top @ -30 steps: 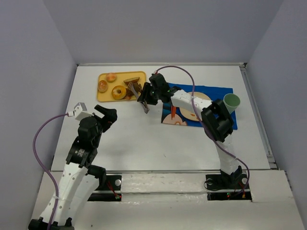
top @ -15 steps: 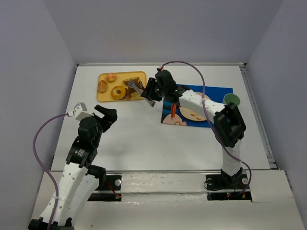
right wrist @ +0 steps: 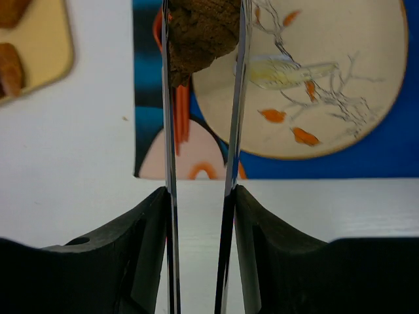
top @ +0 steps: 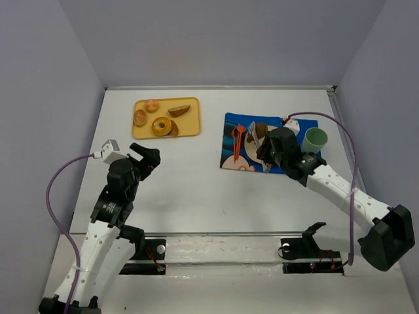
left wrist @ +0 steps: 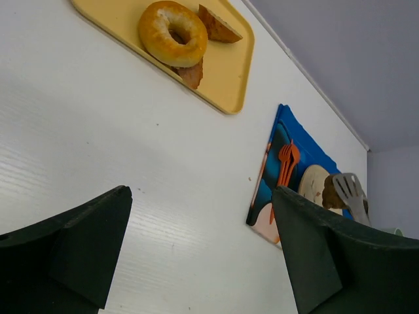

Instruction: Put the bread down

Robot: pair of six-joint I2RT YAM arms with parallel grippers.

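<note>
The bread (right wrist: pixel 200 33), a dark brown chunk, is pinched between the tips of a pair of metal tongs (right wrist: pixel 169 131). My right gripper (right wrist: pixel 200 193) is shut on the tongs' two blades. It hangs over the left edge of a cream plate (right wrist: pixel 314 85) on the blue mat (top: pixel 239 121). From above, the bread (top: pixel 260 130) shows just ahead of the right gripper (top: pixel 270 147). In the left wrist view the bread (left wrist: pixel 332 194) sits over the plate's edge. My left gripper (left wrist: pixel 200 229) stands open and empty over bare table, well short of the tray.
A yellow tray (top: pixel 194 128) at the back left holds a ring doughnut (top: pixel 162 125), a tan wedge slice (top: pixel 179 110) and small rolls. An orange fork (top: pixel 238 140) lies on the mat left of the plate. A green cup (top: pixel 315 139) stands at the mat's right end.
The right arm has swung from the tray rightwards to the mat, carrying the bread in the tongs. The left arm has not moved.
</note>
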